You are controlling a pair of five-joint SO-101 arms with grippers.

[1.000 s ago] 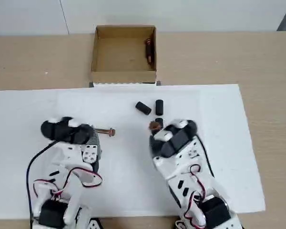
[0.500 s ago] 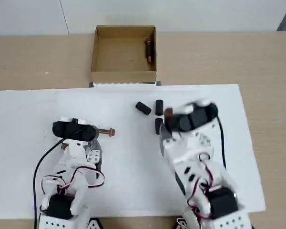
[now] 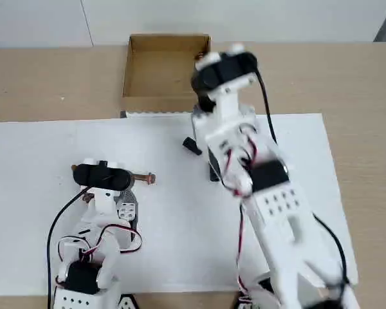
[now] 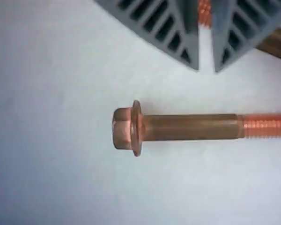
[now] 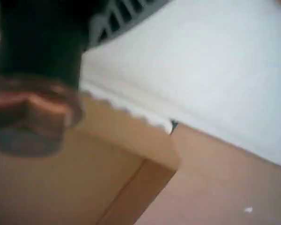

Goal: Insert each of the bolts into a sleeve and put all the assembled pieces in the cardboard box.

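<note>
Right jaws clamp the piece (image 5: 35,79) over the box's (image 3: 125,71) near wall; released here, it could clip the rim and tumble outside. Left jaws, nearly closed and empty, hang just beside a bolt (image 4: 178,126) well short of the box.

i see a black cylindrical sleeve (image 5: 37,42) with a copper flanged bolt head (image 5: 30,110) at its end, against a grey ribbed finger (image 5: 122,14), above the brown cardboard box (image 5: 131,154) near its corner by the white paper sheet's (image 5: 201,84) jagged edge.

cardboard box (image 3: 161,103) behind sheet (image 3: 51,148), bolt (image 3: 143,177) on sheet
</note>
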